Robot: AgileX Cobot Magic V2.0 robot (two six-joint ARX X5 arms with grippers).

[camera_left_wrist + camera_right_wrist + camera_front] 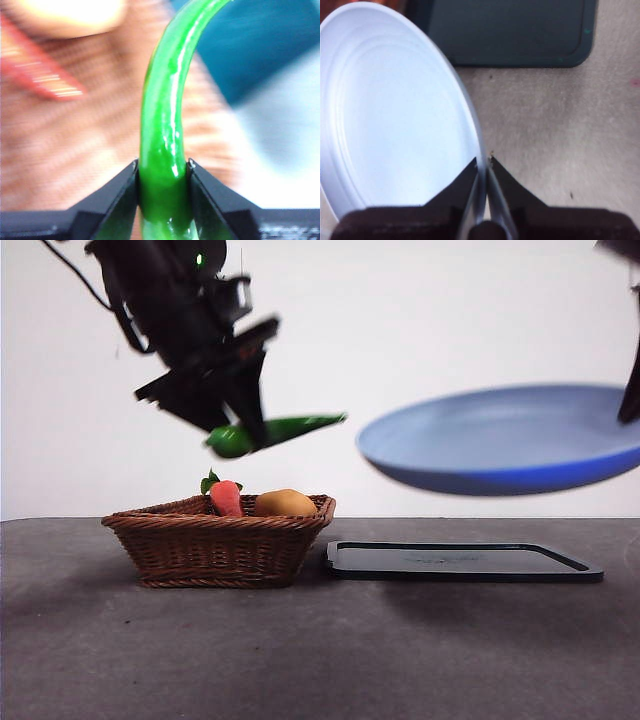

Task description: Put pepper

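Front view, item record: long, glossy dark-green pepper [275,432], tapering to a point, is off the worktop, carried in the air above the brown woven wicker basket [220,540] that sits toward the left side of the grey table [320,660].

Progress, as judged: pepper lifted and in transit; placing not yet done. Likely destination is the round blue plate [505,440], which is empty and itself held in the air above the flat black rectangular tray [460,562] toward the right side.

Left gripper [240,430]: arm enters from the upper left, angled down and rightward; jaws clamped on the pepper's thick end, tip pointing at the plate with a gap between.

Right gripper [484,162]: jaws pinched on the plate's rim, plate roughly level, slightly tilted.

Basket contents: red-orange carrot [226,497] with green leaves; rounded orange-yellow fruit [285,503].
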